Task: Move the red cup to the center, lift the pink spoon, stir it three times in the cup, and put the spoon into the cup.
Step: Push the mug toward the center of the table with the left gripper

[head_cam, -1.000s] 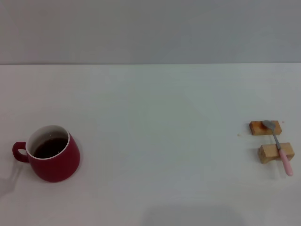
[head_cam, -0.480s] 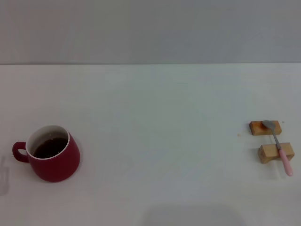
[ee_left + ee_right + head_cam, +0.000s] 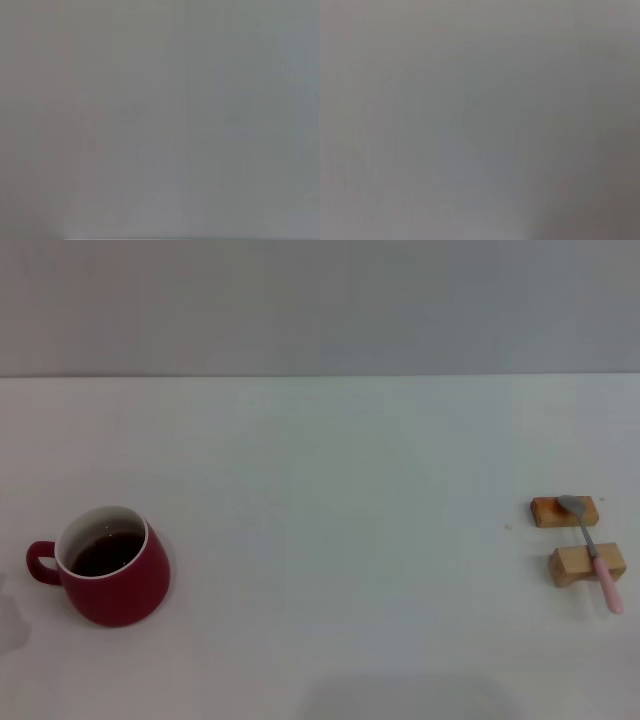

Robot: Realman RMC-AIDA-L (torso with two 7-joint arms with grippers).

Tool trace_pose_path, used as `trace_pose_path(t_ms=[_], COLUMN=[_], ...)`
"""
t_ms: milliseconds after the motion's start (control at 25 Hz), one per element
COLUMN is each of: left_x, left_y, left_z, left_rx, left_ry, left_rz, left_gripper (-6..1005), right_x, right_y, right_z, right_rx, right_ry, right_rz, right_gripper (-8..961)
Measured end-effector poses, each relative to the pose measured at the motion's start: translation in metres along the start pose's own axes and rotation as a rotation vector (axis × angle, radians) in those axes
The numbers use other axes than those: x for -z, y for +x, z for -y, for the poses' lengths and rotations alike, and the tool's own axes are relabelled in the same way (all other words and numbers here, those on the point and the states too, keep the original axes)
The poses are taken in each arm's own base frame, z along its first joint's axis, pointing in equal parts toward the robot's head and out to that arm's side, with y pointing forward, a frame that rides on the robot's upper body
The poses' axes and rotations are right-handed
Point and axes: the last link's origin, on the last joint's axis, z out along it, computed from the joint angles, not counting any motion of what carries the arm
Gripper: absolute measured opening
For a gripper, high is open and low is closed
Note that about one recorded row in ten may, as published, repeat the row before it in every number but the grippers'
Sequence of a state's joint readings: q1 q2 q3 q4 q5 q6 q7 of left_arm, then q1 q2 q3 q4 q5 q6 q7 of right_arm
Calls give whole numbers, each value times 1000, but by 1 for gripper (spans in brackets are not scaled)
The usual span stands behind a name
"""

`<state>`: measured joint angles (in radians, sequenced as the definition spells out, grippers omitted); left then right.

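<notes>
The red cup (image 3: 112, 578) stands upright at the table's near left, its handle pointing left and dark liquid inside. The pink spoon (image 3: 593, 552) lies at the far right across two wooden blocks, its silver bowl on the farther block and its pink handle sticking out toward me past the nearer one. Neither gripper shows in the head view. Both wrist views show only a plain grey surface.
Two tan wooden blocks (image 3: 566, 511) (image 3: 586, 564) sit one behind the other at the right, holding the spoon. The white table (image 3: 340, 540) runs back to a grey wall. A faint shadow lies on the table left of the cup.
The faint shadow at the left edge beside the cup has shifted and faded. The cup and the spoon have not moved.
</notes>
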<state>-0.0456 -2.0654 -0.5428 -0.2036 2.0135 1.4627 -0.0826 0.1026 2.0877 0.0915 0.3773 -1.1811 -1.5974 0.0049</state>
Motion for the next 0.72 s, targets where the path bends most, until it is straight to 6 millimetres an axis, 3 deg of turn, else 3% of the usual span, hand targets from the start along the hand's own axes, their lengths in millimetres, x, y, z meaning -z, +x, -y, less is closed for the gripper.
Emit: trace_pose_path(t_ms=[240, 720], left_x=[-9, -24], left_y=[-4, -8], left_z=[-6, -20], left_rx=[-7, -19], left_ry=[-34, -119], left_rz=[33, 67], left_gripper=[14, -2], right_x=[1, 1], right_y=[-1, -3], right_z=[1, 1], right_rx=[0, 0], right_ry=[3, 4], right_rz=[10, 21], right_gripper=[574, 577])
